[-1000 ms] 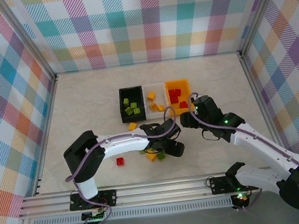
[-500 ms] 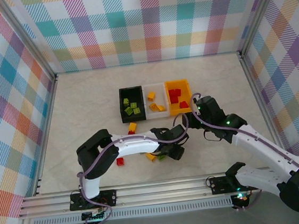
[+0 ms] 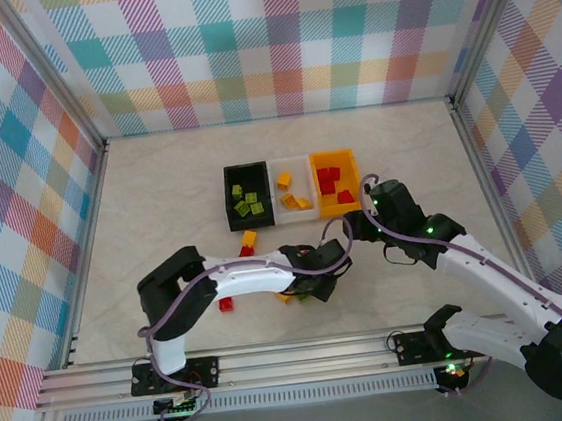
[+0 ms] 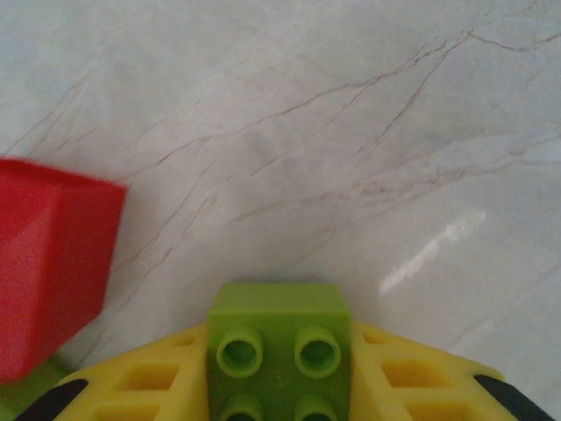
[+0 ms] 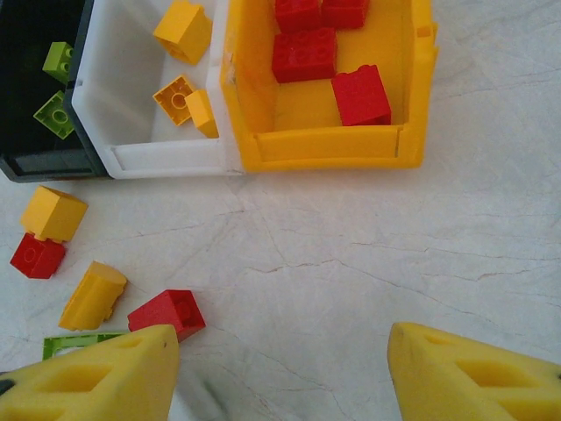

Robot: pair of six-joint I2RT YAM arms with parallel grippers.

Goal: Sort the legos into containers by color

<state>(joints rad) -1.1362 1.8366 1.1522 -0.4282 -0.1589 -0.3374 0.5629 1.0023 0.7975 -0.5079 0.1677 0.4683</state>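
Table [image 3: 160, 203] is a glossy, veined marble look, bare along the left, far and right edges. Left gripper [image 3: 314, 283] sits toward the near edge, pinching a studded lime lego [image 4: 279, 351], with a red brick [image 4: 53, 272] just beside it. Loose legos [image 5: 92, 294] lie nearby. Mid-table, joined in a row: black bin [image 5: 44, 162], white bin [image 5: 158, 158], orange-yellow bin [image 5: 333, 145], all boxy plastic with bricks inside. Right gripper [image 5: 285, 368] is spread over bare table in front of the orange-yellow bin.
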